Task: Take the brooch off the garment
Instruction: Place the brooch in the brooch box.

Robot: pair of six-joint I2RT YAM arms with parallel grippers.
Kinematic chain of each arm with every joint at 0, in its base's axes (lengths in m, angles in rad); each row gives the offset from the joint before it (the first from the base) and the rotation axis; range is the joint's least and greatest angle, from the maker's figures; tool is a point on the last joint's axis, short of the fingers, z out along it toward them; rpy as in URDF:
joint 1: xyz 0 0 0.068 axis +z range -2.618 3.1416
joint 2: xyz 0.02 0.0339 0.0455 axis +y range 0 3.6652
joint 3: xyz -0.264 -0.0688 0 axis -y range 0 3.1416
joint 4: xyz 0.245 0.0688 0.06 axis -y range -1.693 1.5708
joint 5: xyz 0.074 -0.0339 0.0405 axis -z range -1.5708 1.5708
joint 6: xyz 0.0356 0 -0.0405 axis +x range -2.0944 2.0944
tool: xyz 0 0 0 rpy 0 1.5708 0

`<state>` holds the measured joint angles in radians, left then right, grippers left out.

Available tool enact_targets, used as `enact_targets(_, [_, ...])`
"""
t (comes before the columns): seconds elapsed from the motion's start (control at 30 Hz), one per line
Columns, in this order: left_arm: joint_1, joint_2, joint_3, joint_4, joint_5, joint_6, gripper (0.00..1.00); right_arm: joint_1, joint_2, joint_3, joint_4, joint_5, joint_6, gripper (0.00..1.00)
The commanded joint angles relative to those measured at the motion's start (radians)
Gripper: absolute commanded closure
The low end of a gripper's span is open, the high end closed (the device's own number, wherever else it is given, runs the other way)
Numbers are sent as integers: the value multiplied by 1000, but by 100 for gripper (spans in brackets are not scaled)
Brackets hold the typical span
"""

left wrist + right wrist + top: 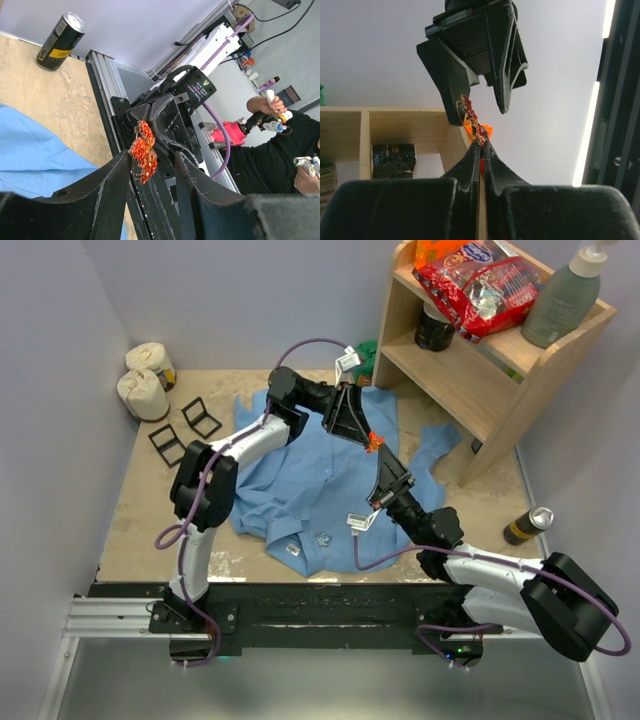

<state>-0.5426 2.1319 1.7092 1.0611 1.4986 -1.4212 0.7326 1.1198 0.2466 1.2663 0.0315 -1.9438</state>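
Above the garment, right end effector pinches brooch (left end effector half-open).

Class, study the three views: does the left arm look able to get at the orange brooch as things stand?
Probably yes. The left claw stands open around the brooch, with nothing else between its jaws. The right claw, shut on the brooch, holds it up above the shirt.
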Motion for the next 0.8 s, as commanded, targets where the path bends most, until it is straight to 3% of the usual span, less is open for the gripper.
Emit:
enact_targets(0.0, [-5, 11, 46, 28, 20, 15, 54, 13, 15, 17, 418, -16, 39, 100])
enact_targets(0.1, [-5, 8, 49, 28, 18, 15, 55, 19, 24, 17, 416, -13, 37, 100])
enact_targets(0.3, [-3, 5, 46, 30, 22, 15, 67, 24, 20, 16, 410, -1, 40, 100])
enact_targets(0.43, [-3, 3, 50, 33, 20, 15, 70, 24, 8, 8, 409, 4, 42, 100])
enact_targets(0.57, [0, 0, 55, 31, 17, 15, 68, 24, 0, -4, 406, 4, 42, 100])
enact_targets(0.77, [7, -13, 66, 34, 14, 18, 56, 24, -5, -15, 403, -2, 45, 100])
